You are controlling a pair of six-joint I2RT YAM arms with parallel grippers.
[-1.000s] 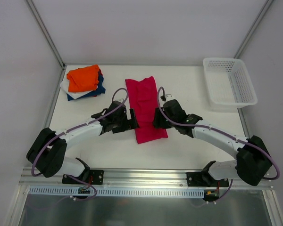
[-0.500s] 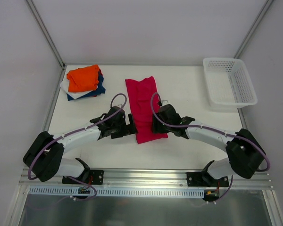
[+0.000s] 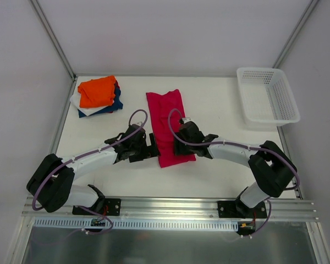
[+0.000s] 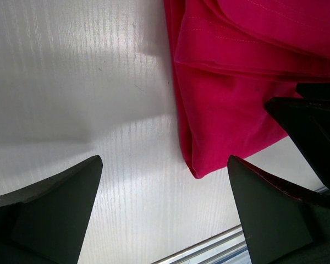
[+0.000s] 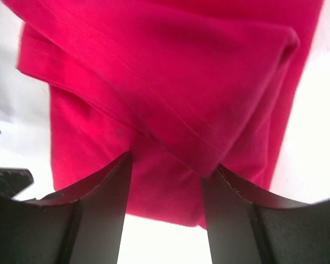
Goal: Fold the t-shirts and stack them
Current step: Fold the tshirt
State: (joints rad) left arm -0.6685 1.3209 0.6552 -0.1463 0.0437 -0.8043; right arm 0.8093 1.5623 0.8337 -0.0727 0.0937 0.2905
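Note:
The crimson-red t-shirt (image 3: 169,126) lies on the table as a long strip folded lengthwise. It also shows in the left wrist view (image 4: 247,71) and the right wrist view (image 5: 170,77). My left gripper (image 3: 152,146) is open and empty, low over the table (image 4: 164,160), just left of the shirt's near corner. My right gripper (image 3: 176,144) is half open over the shirt's near right part. Its fingers (image 5: 107,192) straddle a folded edge of the red cloth (image 5: 168,165). The orange tee (image 3: 97,91) tops a stack with navy-blue (image 3: 115,104) and white (image 3: 81,108) ones at the far left.
A white plastic mesh basket (image 3: 267,94) stands at the far right corner of the table (image 3: 220,99). An aluminium rail (image 3: 170,206) runs along the near edge. The black finger of the right gripper (image 4: 313,126) shows at the right in the left wrist view.
My right gripper has lowered onto the shirt's near right part. My left gripper shifted slightly nearer, then stayed still. The shirt looks unmoved.

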